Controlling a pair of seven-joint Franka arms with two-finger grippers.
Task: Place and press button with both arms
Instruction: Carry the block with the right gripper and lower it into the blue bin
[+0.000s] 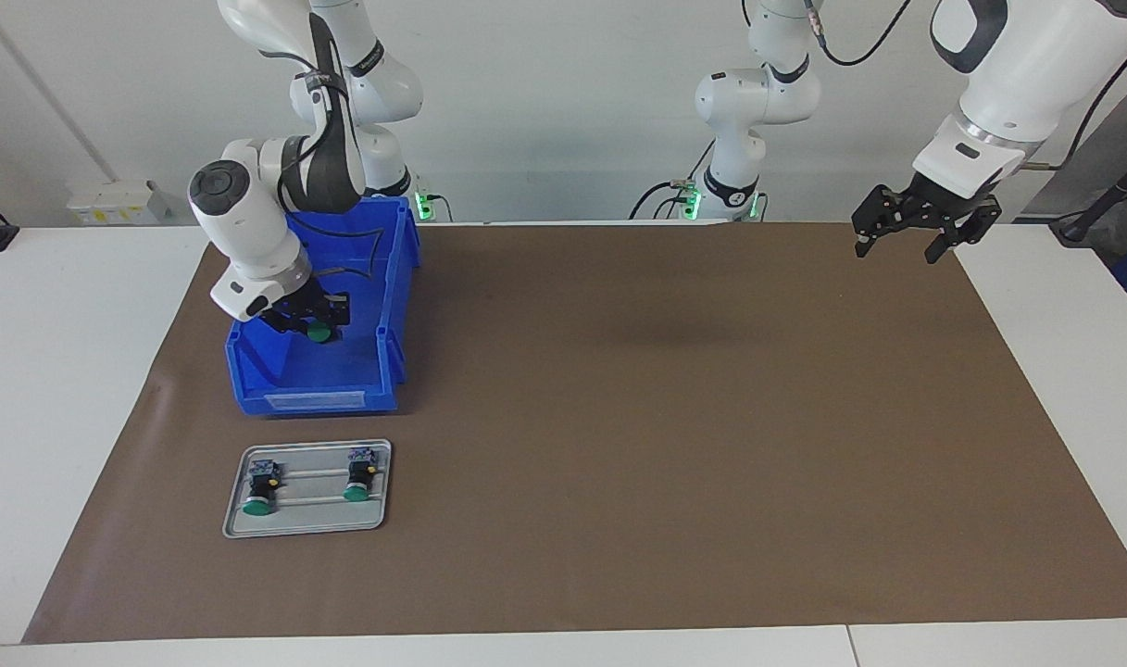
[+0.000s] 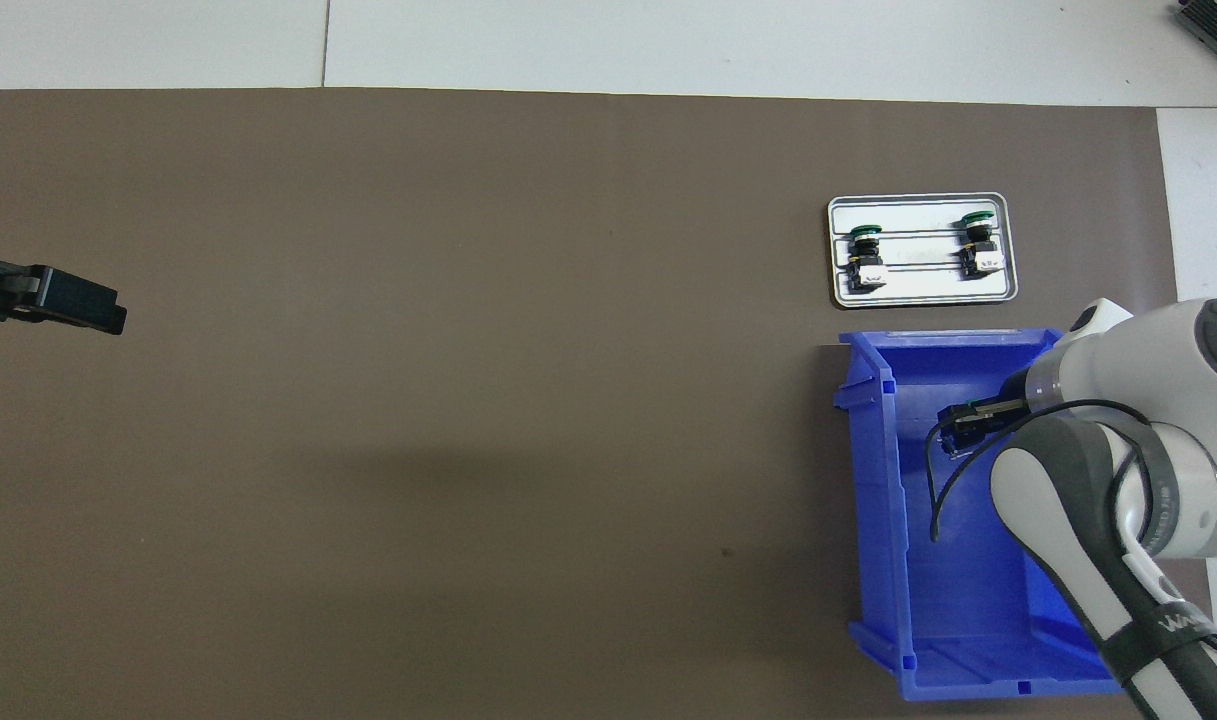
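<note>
From the facing view, my right gripper (image 1: 308, 320) sits low inside the blue bin (image 1: 248, 389), pinching the button (image 1: 319, 333) whose green cap shows at the fingers' five o'clock, while my left gripper (image 1: 910, 227) waits spread over the mat's corner. From overhead, that cap is hidden under my right gripper (image 2: 963, 432); the tray (image 2: 923, 293) lies at the bin's twelve o'clock.

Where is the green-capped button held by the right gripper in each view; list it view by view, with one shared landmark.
Facing view: the button sits in the right gripper, low inside the blue bin.
Overhead view: the button is hidden under the right gripper, over the bin's half farther from the robots.
Shared landmark: the metal tray beside the bin.
</note>
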